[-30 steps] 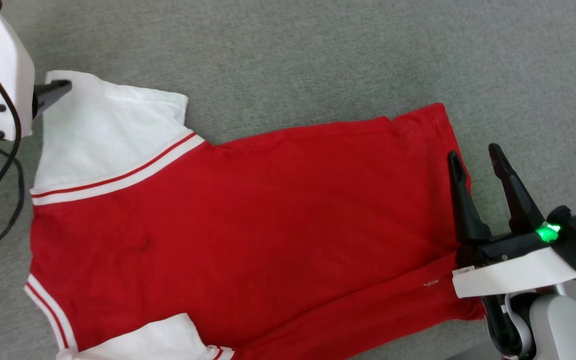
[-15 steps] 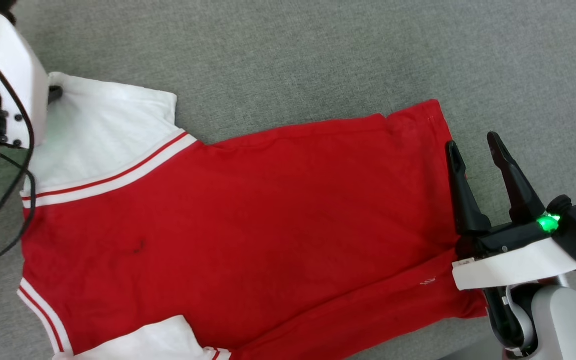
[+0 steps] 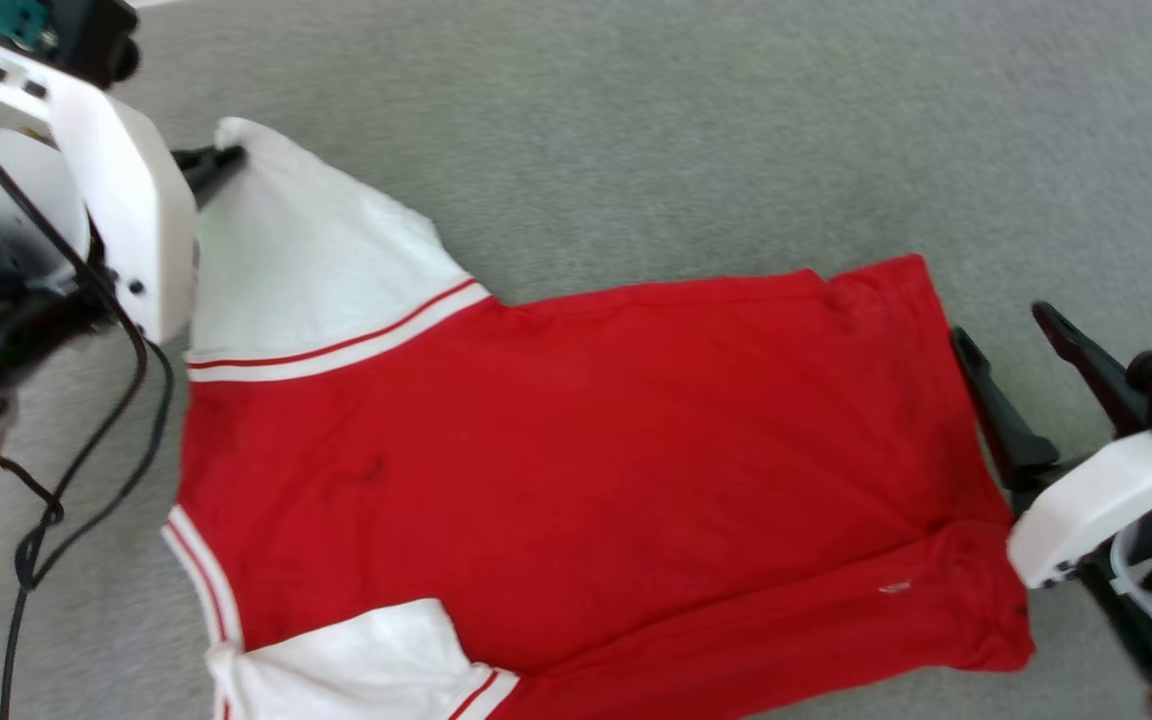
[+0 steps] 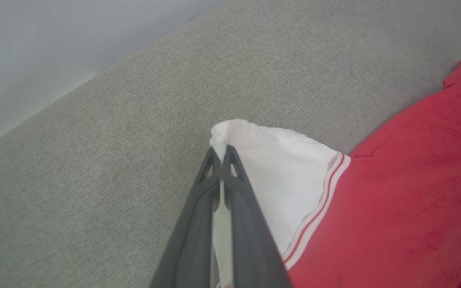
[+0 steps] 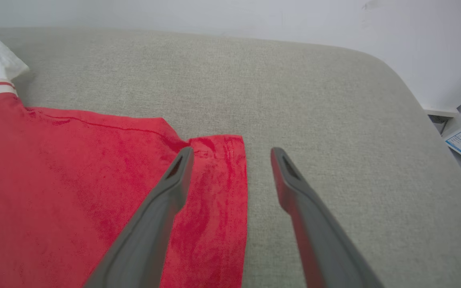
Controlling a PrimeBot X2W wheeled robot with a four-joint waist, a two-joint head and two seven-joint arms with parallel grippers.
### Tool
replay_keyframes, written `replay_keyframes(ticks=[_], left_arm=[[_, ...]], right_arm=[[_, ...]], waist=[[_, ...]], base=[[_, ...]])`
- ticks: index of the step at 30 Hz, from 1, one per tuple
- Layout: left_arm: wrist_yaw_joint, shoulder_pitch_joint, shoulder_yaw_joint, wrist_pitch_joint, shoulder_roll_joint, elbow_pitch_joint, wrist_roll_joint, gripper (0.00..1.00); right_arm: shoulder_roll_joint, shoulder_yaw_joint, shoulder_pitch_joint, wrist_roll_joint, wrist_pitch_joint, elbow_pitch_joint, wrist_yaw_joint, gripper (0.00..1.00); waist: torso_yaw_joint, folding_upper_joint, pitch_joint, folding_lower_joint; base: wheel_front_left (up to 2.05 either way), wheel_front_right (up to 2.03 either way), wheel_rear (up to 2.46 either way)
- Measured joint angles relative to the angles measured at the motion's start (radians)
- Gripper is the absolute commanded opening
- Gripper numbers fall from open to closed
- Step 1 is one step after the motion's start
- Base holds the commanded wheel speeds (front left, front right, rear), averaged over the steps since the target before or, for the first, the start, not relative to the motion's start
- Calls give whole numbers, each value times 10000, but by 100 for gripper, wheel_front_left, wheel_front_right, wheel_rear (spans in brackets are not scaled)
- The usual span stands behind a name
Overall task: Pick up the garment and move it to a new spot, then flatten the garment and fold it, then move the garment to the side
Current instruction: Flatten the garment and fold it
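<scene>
One pincer [image 4: 222, 151] — tight on garment [image 4: 394, 200]

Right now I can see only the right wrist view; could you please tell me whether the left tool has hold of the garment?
Observer: Yes, the left tool is shut on the tip of the garment's white sleeve.
Operator: Thank you. Does that sleeve lie flat?
Observer: No, the cloth is drawn into a point where the tool pinches it.
Operator: Where is the other sleeve?
Observer: The second white sleeve lies at the bottom edge of the head view, folded in on the garment's red body.
</scene>
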Motion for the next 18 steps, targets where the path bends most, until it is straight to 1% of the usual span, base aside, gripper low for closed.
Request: replay_keyframes(ticks=[5, 8, 10, 12, 16, 18], left_arm=[[-48, 616, -102, -445, 63, -1266, -127, 0], [-19, 1003, 52, -840, -65, -2040, -420, 0], [25, 1299, 88, -966, -88, -2516, -495, 0], [58, 1513, 121, -1122, 36, -2955, -439, 0], [146, 1884, 146, -1365, 144, -3739, -278, 0], [186, 2034, 142, -1499, 184, -4067, -165, 0]], right_arm=[[-1106, -125, -259, 493, 2882, -75, 0, 100], [-1766, -240, -709, 779, 4456, -35, 0, 100], [-1969, -318, -912, 989, 5404, 77, 2, 100], [-2199, -305, -1216, 1137, 6353, 249, 0, 100], [-2303, -393, -1830, 1498, 7848, 709, 2, 100], [-2414, -303, -2143, 1488, 8293, 886, 2, 100]], waist=[[595, 0, -302, -1], [980, 0, -372, -1], [1232, 0, -362, -1], [1464, 0, -301, -1], [1843, 0, -103, -1], [1992, 0, 30, -1]], base=[[0, 0, 0], [0, 0, 0], [0, 0, 0], [0, 0, 0], [0, 0, 0], [0, 0, 0]])
